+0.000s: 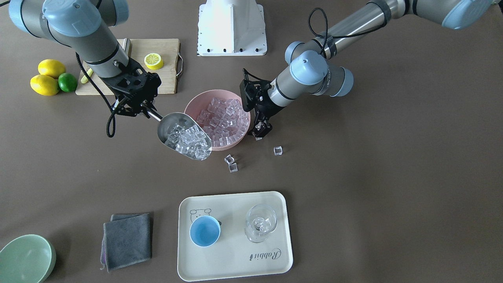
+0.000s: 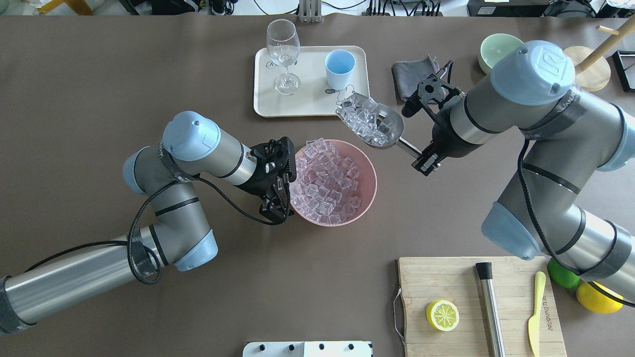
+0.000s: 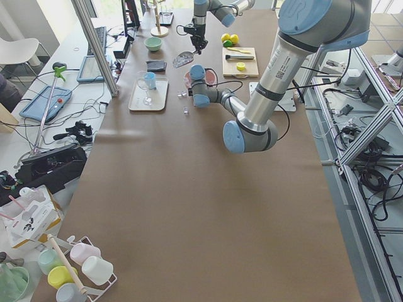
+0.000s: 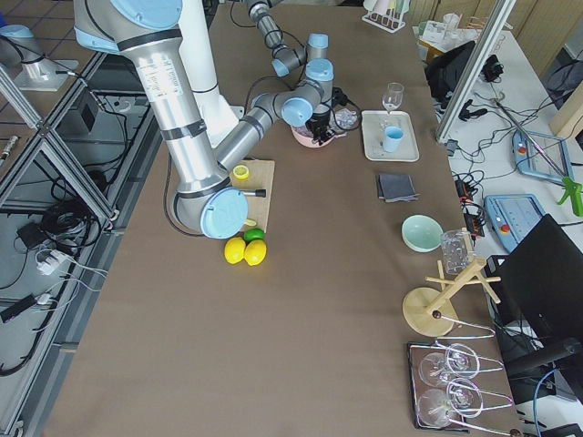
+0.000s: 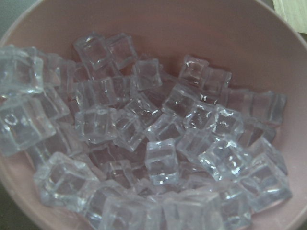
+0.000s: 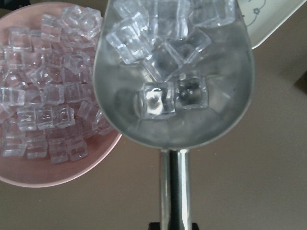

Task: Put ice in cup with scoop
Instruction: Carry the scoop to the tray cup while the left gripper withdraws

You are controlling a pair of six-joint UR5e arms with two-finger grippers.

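Observation:
My right gripper is shut on the short handle of the steel scoop, which is held above the table and heaped with clear ice. Its open end points at the tray's near corner, short of the light-blue cup, which stands upright and empty on the cream tray. The pink bowl below the scoop holds many more ice cubes. My left gripper hangs right beside the bowl's rim; its jaws are wide open, and I cannot tell whether it touches the rim.
A stemmed glass stands on the tray beside the cup. Three loose cubes lie on the table between bowl and tray. A grey cloth, a green bowl, and a cutting board with lemon half, rod and knife are nearby.

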